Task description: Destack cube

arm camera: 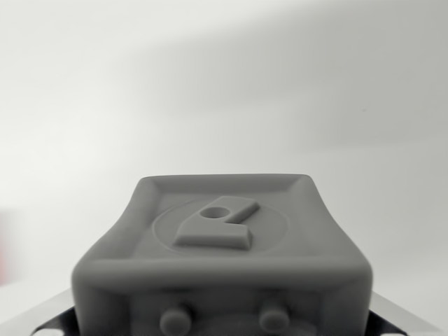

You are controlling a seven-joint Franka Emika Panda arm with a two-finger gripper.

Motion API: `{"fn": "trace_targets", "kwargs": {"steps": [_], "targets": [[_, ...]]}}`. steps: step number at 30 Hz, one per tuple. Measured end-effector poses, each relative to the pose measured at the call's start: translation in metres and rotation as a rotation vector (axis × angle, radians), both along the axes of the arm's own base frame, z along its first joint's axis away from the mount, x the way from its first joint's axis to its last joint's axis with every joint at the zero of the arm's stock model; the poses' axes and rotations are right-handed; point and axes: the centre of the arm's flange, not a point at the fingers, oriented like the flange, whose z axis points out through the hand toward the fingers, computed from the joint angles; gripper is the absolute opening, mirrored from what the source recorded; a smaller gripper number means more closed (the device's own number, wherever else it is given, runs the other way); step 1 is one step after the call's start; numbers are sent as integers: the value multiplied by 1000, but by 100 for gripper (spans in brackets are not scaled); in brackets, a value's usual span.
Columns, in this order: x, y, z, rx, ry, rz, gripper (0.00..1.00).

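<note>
Item: 1 grey cube (222, 252), raised emblem on its top face, filling the wrist view's lower centre against a blank pale backdrop; gripper jaws' state cannot be told.

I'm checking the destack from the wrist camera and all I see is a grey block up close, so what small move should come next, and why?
Probably pull the wrist back a little. The grey moulded block with a raised emblem fills the lower frame, no stacked cube shows, and only a pale blurred background lies behind it, so nothing can be targeted yet.
</note>
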Motion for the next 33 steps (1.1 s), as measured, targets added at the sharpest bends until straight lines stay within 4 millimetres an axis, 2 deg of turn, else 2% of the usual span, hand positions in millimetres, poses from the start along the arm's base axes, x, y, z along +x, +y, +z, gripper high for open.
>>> {"fn": "trace_targets", "kwargs": {"steps": [7,17,33], "targets": [[0,2,-26,1,6,2,0],[0,1,-52,1,4,2,0],[0,2,-88,1,4,3,0]]}}
